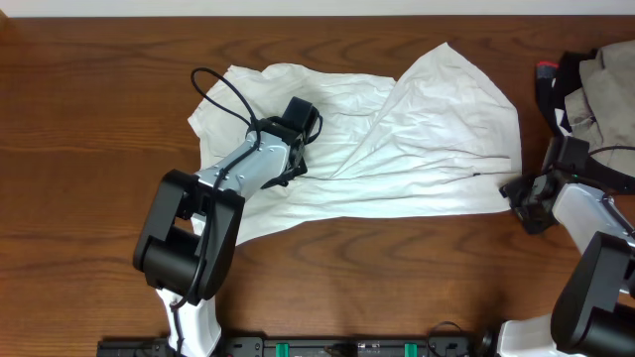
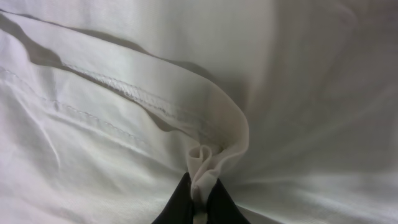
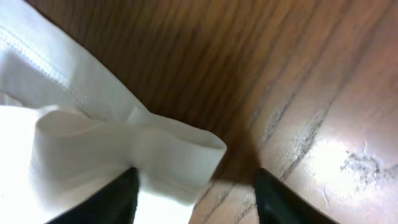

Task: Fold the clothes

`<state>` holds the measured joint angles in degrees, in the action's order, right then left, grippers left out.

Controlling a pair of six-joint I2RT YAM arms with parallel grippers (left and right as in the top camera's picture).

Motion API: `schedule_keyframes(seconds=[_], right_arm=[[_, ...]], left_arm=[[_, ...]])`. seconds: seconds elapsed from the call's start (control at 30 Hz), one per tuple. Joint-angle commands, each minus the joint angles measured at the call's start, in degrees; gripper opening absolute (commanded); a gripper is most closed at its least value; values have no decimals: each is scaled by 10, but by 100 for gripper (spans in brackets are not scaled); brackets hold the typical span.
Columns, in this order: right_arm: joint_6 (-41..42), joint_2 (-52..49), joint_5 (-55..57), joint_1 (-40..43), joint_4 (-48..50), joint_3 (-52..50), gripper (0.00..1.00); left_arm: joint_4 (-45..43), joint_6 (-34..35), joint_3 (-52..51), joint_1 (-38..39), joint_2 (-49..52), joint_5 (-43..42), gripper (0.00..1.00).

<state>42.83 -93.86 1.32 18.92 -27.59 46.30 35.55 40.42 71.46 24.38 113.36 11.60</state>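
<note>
The clothes [image 1: 397, 149] are one large wrinkled white garment spread across the middle of the brown table [image 1: 89, 129]. My left gripper [image 1: 306, 121] is over its upper left part, shut on a pinched-up fold of the hemmed cloth [image 2: 205, 162]; the black fingertips [image 2: 180, 202] press the fold between them. My right gripper [image 1: 516, 188] is at the garment's lower right corner. Its jaws are partly open and closing, with the folded corner of the clothes [image 3: 174, 155] lying partly between the fingers [image 3: 115, 202], nearer the left one.
A heap of grey and beige clothing [image 1: 600, 84] with a red-tipped object [image 1: 548, 67] lies at the far right edge. A black cable [image 1: 220, 89] loops over the garment's upper left. Bare wood [image 3: 298, 93] lies to the right of the corner.
</note>
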Motion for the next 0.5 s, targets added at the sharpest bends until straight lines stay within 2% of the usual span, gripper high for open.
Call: schedule_keyframes(seconds=[0.0,0.13,0.2,0.23,0.27,0.47], right_arm=[[0,-17,1,2,3,-2,50],[0,-17,2,2,4,-2,20],[0,-17,2,2,4,-2,12],[0,-16,2,2,4,-2,4],[0,-15,2,2,4,-2,1],[0,0,2,2,-5,-2,1]], left_arm=[[6,-8,5,-6,-7,11,6],[6,-17,5,-6,-7,11,6],[10,-23,5,-6,-10,11,6],[13,-23,5,-6,-13,11,6],[15,-23,5,-6,-17,11,6],[17,-23,5,-6,-65,11,6]])
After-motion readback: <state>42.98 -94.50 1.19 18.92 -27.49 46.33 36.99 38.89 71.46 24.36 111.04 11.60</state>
